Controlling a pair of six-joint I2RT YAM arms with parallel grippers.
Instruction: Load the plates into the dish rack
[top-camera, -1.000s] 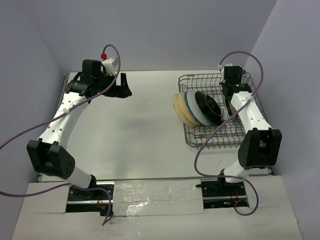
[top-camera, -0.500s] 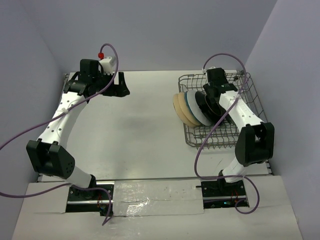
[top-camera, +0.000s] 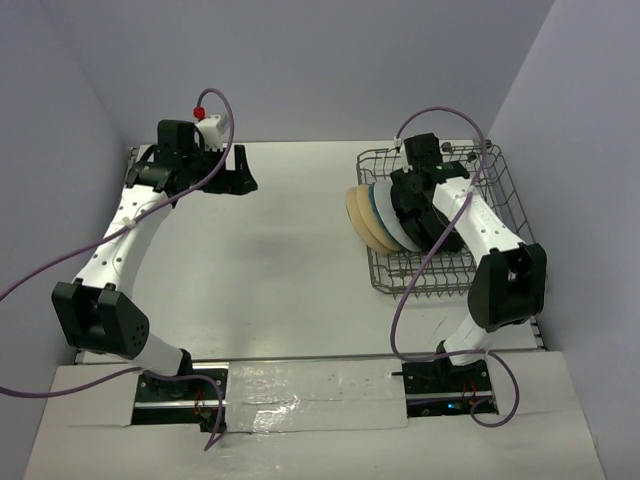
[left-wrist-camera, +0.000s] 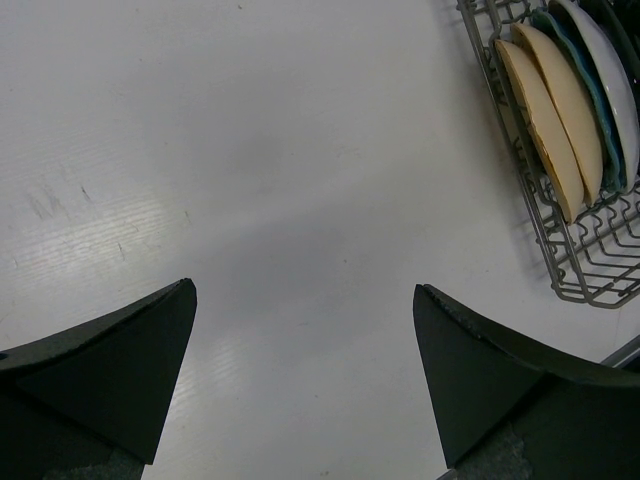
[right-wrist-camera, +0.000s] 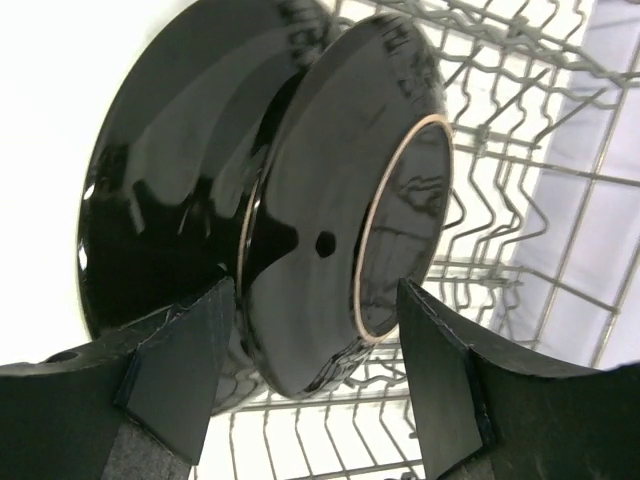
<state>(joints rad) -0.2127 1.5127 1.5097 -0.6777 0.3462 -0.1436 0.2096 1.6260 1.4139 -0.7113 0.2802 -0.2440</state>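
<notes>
In the upper left of the top view the left pincer (top-camera: 238, 172) hangs over the bench (top-camera: 290, 250) with its fingers spread wide, and it carries nothing; its own wrist view shows only bare white surface between the two dark fingertips. Going to the right, no plate lies on the bench in any view. All plates that I can see stand on edge in the dish rack (top-camera: 378, 272), in the upper right of the top view, packed close in one row at its left end. First come two beige plates (left-wrist-camera: 545, 125), then the teal plate (left-wrist-camera: 598, 125), then one plate with a pale face (left-wrist-camera: 618, 85), and after them two dark glossy plates (right-wrist-camera: 170, 170), the outer one smaller and leaning on the bigger one. The right pincer (right-wrist-camera: 315, 290) is low over the rack, just beside these dark plates. It is spread, one finger at each side of the lower rim of the outer dark plate, and it does not pinch it; whether a finger touches the rim I cannot tell. The right part of the rack has free tines. I judge the loading almost finished: every visible plate is in the rack, and what remains seems only to check that the last dark plate stands firm and to draw the right arm away.
</notes>
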